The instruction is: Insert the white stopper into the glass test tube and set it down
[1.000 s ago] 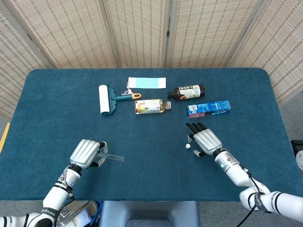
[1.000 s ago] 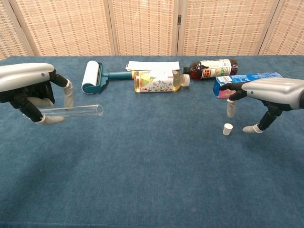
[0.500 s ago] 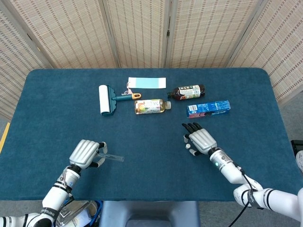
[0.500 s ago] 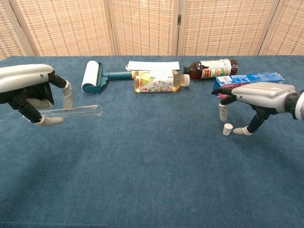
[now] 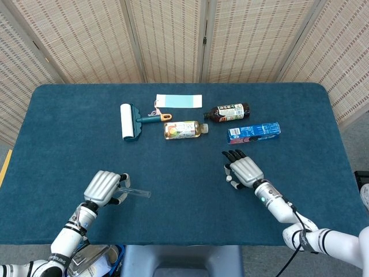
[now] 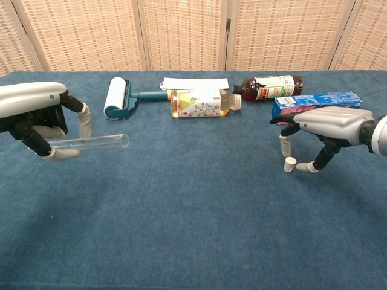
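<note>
Between the right fingers: white stopper (image 6: 290, 164) stands on the blue surface (image 6: 193, 223), a fingertip just to each side of it, the right hand (image 6: 323, 124) arched over it.
Right fingers (image 6: 284, 145): spread and pointing down around the stopper; whether either tip touches it, I cannot tell, and it is not lifted.
Left fingers (image 6: 81, 124): curled round the closed end of the glass test tube (image 6: 91, 141), which the left hand (image 6: 30, 112) holds level above the surface, open mouth pointing toward the right hand.
Stopper, handling: small and light, probably slightly soft; likely to tip or skid if nudged from one side. Best pinched across its sides, leaving the end that enters the tube free.
Tube, handling: thin glass, smooth, rigid and breakable; a firm but gentle hold near the closed end suits it, and pressing the stopper in should be straight along its axis.
Beyond the fingers: lint roller (image 6: 116, 96), two bottles, blue box.
</note>
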